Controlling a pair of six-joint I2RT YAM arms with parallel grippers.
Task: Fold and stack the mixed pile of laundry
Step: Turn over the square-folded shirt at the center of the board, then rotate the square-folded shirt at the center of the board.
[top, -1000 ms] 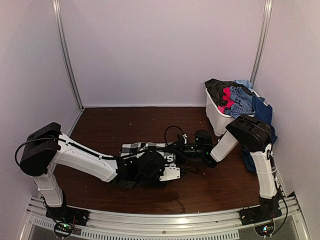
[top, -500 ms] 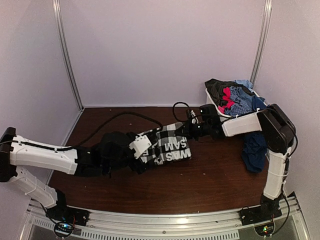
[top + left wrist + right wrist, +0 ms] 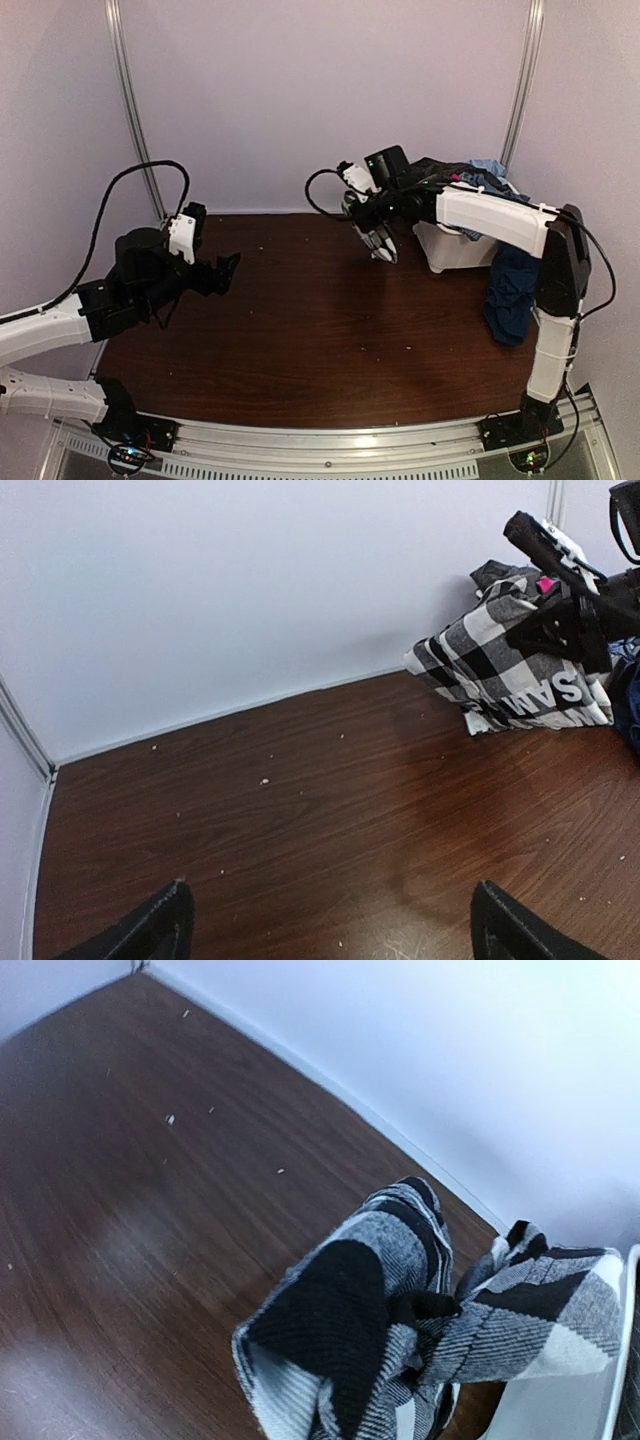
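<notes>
Near the far right corner of the dark brown wooden table (image 3: pixel 330 340), the right end effector (image 3: pixel 375 228) holds a black-and-white checked cotton shirt with white lettering (image 3: pixel 500 670) in the air. It is clamped on a bunched handful of cloth, and the rest hangs below in a loose wad. The shirt hangs just beside the white rectangular plastic bin (image 3: pixel 447 250). A heap of mixed garments (image 3: pixel 465 192) in red, light blue plaid and dark grey fills the bin, and a long navy blue garment (image 3: pixel 510 290) trails over its right side toward the table's right edge. The left end effector (image 3: pixel 228 268) hovers over the left side of the table, fingers spread wide and empty, well apart from the shirt.

The single bunched grip looks like the main risk. Cloth gathered this way could slide out of the fingers on a quick swing, dropping the shirt in a heap. If the shirt is lowered as it hangs, it would probably land crumpled with its edges buried, leaving no clean corner to start a fold. The hanging cloth is also close to the bin, so a careless sweep might catch the rim or drag the navy piece along. With the other arm so far off, nothing is placed to spread or steady the shirt.
</notes>
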